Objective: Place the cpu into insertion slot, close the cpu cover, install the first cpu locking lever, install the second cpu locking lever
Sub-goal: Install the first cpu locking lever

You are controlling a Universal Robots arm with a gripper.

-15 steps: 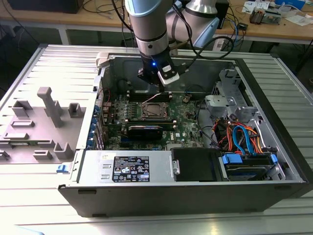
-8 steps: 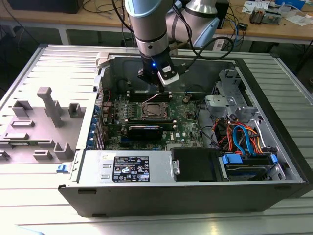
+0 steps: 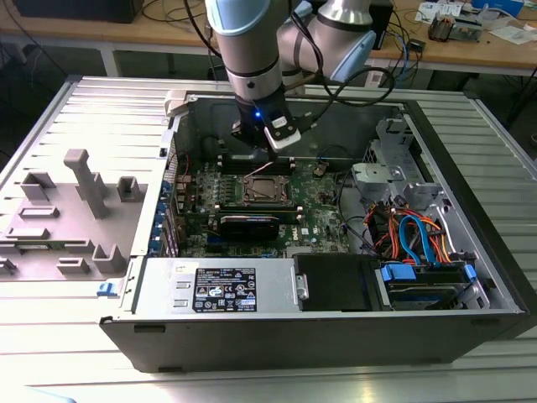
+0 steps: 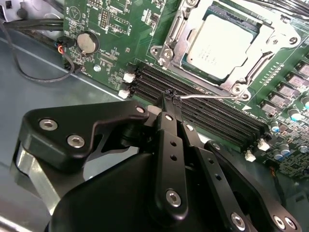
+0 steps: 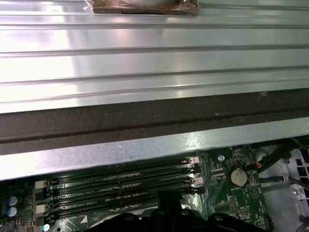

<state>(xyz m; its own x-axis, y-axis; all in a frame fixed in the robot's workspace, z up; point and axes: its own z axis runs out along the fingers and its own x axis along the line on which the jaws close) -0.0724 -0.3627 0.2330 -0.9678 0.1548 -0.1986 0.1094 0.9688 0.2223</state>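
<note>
CPU (image 4: 219,46) sits in the slot (image 4: 169,48), cover (image 4: 263,58) down over it, so seating & closing look done to me. Wire lever (image 4: 207,96) slants out from the socket corner over the RAM slots (image 4: 212,113). My jaws are pinched together on its free end, prob. to swing it under its hook. Arm hangs inside the case (image 3: 336,336). PSU label (image 3: 225,295) carries print, too small to read.

Grey arm (image 3: 252,59), blue caps (image 3: 228,12); black screw-studded hand (image 4: 169,98).
</note>
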